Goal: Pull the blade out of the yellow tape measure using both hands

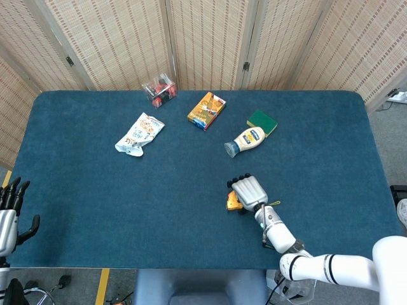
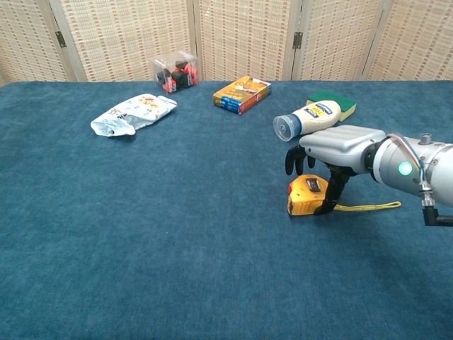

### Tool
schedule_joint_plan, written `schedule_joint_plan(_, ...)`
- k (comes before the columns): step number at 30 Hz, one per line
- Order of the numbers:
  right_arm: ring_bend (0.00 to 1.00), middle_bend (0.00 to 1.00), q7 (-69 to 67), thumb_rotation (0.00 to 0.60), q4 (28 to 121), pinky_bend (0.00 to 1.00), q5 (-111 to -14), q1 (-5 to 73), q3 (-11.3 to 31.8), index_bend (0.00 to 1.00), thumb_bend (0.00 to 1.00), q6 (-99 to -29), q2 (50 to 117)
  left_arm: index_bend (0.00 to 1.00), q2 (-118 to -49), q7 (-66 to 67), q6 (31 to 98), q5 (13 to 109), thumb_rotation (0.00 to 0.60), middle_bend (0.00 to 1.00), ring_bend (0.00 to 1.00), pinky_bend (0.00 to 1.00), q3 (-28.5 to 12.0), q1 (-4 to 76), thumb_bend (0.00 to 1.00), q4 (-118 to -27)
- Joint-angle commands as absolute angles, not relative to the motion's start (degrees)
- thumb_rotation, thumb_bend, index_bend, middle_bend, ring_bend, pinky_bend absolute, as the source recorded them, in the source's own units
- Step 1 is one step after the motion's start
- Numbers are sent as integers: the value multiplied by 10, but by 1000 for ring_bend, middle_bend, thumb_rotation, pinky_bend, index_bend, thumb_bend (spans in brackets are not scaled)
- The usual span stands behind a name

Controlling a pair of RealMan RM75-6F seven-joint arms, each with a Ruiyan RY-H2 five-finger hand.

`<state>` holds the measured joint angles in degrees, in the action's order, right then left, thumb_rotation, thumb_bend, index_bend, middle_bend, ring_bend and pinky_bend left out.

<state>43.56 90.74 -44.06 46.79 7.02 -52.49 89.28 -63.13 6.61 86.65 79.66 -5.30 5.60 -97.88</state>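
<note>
- The yellow tape measure [image 2: 309, 196] lies on the desk [image 1: 95, 190], near of centre and slightly right, directly under your right hand [image 2: 333, 152].
- Its long axis runs left-right; a thin yellow strap [image 2: 368, 207] trails from its right end along the desk.
- Your right hand arches over the case, thumb at its right end; whether it grips yet, I cannot tell.
- Your left hand [image 1: 9, 213] is well apart at the desk's near-left edge, fingers apart and empty.
</note>
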Motion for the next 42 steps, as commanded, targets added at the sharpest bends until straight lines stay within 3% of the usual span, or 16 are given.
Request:
schedule_joint_plan(1,267,325,439,600,903,222,-433,473,65,285,149,-526,894,0,-632,66,866,796,600,0,0,0,-54,56,479,-978)
schedule_joint_plan(17,380,512,418,600,908,247,-412,501,83,584,150,-530,892,0,-627,59,835,796,600,0,0,0,-81,91,479,-992)
schedule_joint_plan(26,402,535,401,600,978,253,-357,548,152,625,150,-533,855,0,-604,55,750,755,600,0,0,0,-116,153,471,-1059)
schedule_joint_plan(33,403,535,388,600,991,253,-308,591,188,625,150,-538,867,0,-645,68,703,709,600,0,0,0,-142,206,385,-1079)
schedule_joint_plan(42,402,534,374,600,986,253,-271,642,219,625,151,-562,902,0,-697,111,676,602,600,0,0,0,-170,257,357,-1132)
